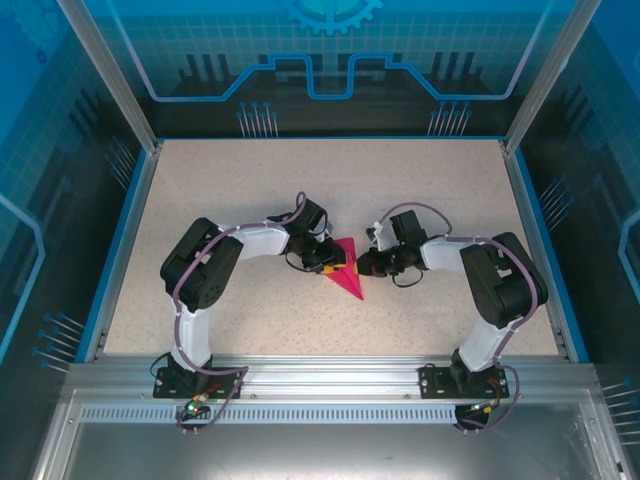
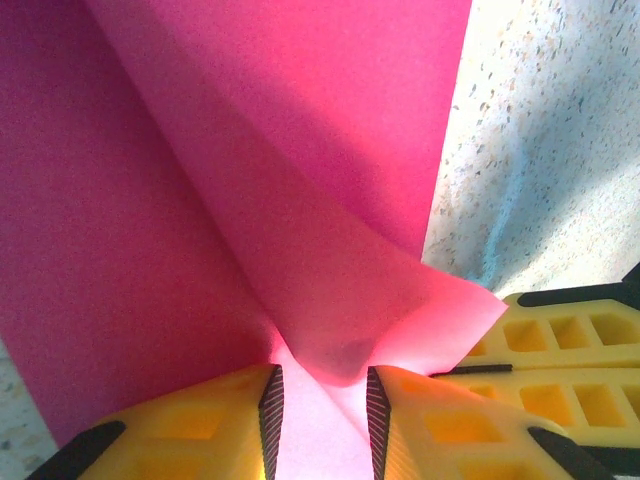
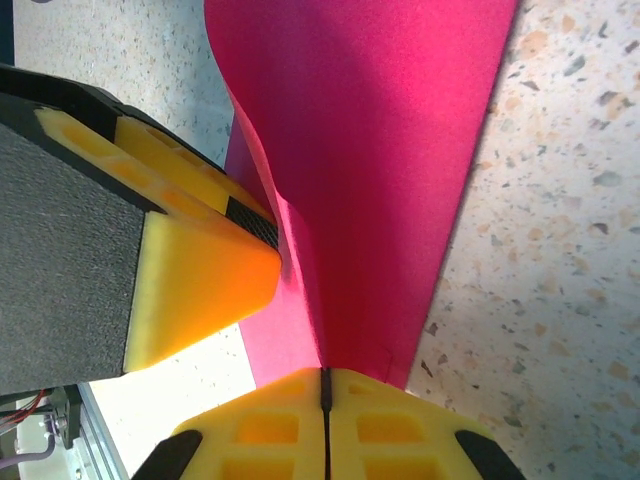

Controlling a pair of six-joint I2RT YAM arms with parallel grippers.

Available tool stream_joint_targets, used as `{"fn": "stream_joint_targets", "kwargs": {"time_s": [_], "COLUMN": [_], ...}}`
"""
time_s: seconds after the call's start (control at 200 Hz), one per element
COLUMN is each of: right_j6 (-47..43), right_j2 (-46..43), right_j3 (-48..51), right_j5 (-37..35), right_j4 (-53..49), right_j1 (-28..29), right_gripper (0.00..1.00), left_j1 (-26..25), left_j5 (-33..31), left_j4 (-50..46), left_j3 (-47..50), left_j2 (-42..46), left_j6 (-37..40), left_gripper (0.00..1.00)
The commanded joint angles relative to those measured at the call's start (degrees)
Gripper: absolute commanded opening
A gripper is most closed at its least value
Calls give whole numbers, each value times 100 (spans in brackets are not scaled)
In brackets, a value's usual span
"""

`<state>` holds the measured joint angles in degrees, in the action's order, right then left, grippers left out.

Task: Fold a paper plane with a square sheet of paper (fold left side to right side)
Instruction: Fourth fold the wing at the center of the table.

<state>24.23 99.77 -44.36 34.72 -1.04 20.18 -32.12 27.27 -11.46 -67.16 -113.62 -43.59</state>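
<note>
Where the two arms meet near the middle of the speckled desk (image 1: 250,190), the pink paper (image 1: 346,276) lies folded into a pointed triangle, its sharp tip aimed toward the near edge and a little to the right. The left hand (image 1: 330,266) sits at the paper's left side and the right hand (image 1: 362,265) at its right side, the two hands close together with the paper between them. Seen from the left wrist, the left hand (image 2: 320,385) has its yellow fingers (image 2: 210,420) standing a little apart, and a raised flap of the paper (image 2: 250,180) funnels down into the gap between the ribbed pads; whether the pads press on it I cannot tell. Yellow fingers (image 2: 560,345) of the right hand show just beside that flap, over bare desk (image 2: 550,150). Seen from the right wrist, the right hand (image 3: 326,385) has its fingers brought fully together, and the lower edge of the paper (image 3: 380,150) runs into the seam between them, so it looks clamped there. One layer stands up and curves away from the desk (image 3: 560,250), with a finger (image 3: 200,260) of the left hand touching its left face
</note>
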Motion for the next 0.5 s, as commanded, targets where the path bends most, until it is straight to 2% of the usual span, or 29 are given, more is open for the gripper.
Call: {"fn": "stream_joint_targets", "kwargs": {"time_s": [0.0,0.495], "right_j6": [36,152], "right_j2": [77,87], "right_j3": [99,249], "right_j5": [-18,55], "right_j4": [-118,-55], "right_j1": [-113,-208], "right_gripper": [6,7], "left_j1": [-45,-43], "left_j5": [72,73], "left_j4": [-94,-128], "left_j3": [-96,-122], "left_j2": [-20,-41], "left_j6": [31,48], "left_gripper": [32,32]}}
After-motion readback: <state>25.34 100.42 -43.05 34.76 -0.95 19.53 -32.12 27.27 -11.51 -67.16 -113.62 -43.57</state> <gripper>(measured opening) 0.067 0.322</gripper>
